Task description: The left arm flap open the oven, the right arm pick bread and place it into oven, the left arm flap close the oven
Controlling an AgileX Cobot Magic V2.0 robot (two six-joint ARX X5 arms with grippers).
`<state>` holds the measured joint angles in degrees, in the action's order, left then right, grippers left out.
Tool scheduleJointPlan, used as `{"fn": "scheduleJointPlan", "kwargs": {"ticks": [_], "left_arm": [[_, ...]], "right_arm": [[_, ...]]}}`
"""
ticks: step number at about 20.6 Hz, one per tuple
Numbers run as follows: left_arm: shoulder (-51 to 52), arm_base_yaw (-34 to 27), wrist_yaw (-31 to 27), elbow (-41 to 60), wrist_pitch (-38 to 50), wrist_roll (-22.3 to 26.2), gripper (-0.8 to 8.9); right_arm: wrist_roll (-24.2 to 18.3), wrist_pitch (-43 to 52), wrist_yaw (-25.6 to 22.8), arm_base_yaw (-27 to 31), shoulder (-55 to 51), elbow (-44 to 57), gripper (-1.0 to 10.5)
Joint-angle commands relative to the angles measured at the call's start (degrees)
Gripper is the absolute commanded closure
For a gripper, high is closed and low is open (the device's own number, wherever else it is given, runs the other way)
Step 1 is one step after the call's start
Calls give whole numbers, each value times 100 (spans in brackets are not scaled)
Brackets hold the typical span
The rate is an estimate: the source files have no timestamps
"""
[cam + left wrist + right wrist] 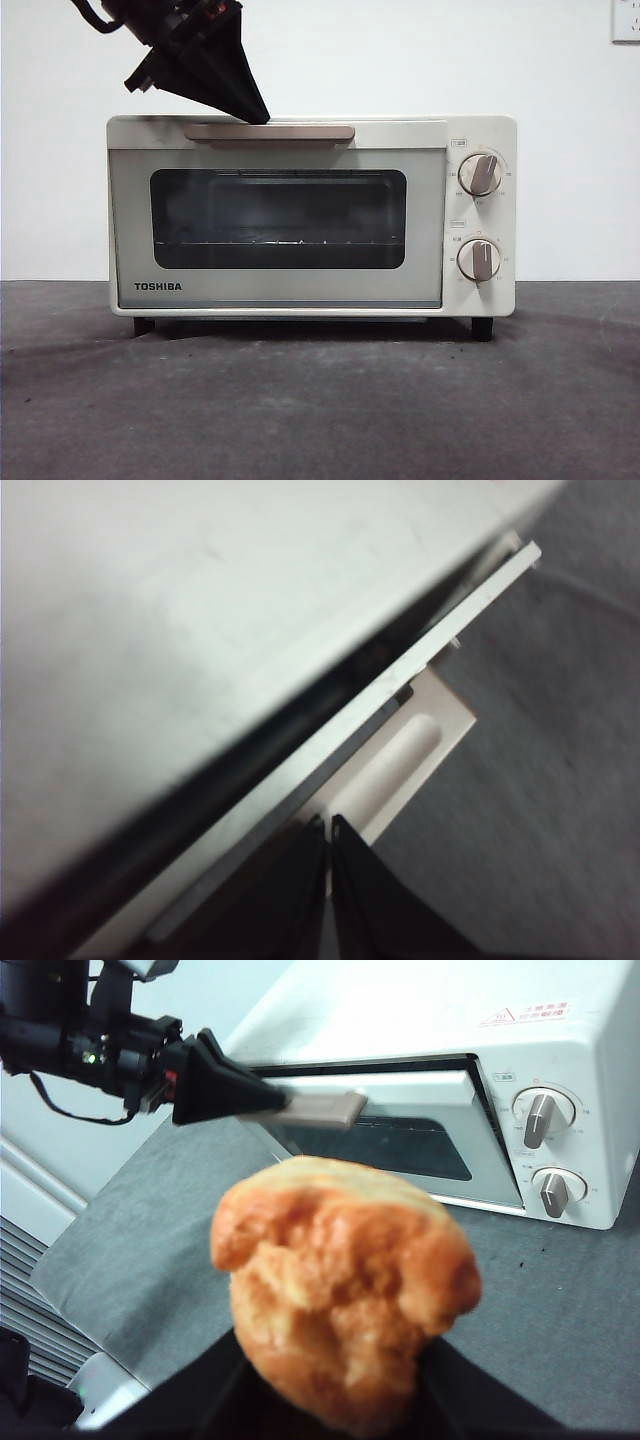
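The cream-white oven (280, 292) stands mid-table. Its door (400, 685) is tipped slightly outward at the top, leaving a dark gap to the body. My left gripper (256, 116) comes down from the upper left, shut, with its tips (328, 828) against the middle of the beige bar handle (295, 132). In the right wrist view the same gripper (240, 1098) sits on the handle (320, 1109). The golden-brown bread (340, 1280) is held in my right gripper (335, 1405), in front of and above the oven (560, 1090). The bread and right arm are out of the front view.
The oven rests on a dark grey table mat (320, 400) before a white wall. Two beige knobs (481, 174) sit on its right panel. A wire rack (280, 243) shows behind the glass. The table's left edge (60, 1300) drops off beside the oven.
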<state>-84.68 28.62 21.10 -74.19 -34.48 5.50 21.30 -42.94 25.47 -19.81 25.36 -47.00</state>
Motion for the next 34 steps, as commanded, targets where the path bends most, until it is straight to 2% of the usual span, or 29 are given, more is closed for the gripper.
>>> {"fn": "scheduleJointPlan", "kwargs": {"ticks": [1,7,11,21,24,31,34], "left_arm": [[-221,103,-164,98,-411,170,798],[-81,332,-214,361,-426,98,798],[269,490,-382,835,-70,-111,798],[1340,706,-750,2887,1698,-1399,798],[1488,861,-1102,3112,1735,-1499,798],[1519,1215,-1281,3665,2308,-2028,798],[1519,1309,-1386,3821,2378,-2098,798]], "right_arm": [[44,85,4,-26,17,-68,812],[48,85,4,-26,17,-68,812],[59,85,4,-26,17,-68,812],[81,72,4,-26,17,-68,812],[79,50,2,-26,17,-68,812],[79,50,0,-26,17,-68,812],[81,50,0,-26,17,-68,812]]}}
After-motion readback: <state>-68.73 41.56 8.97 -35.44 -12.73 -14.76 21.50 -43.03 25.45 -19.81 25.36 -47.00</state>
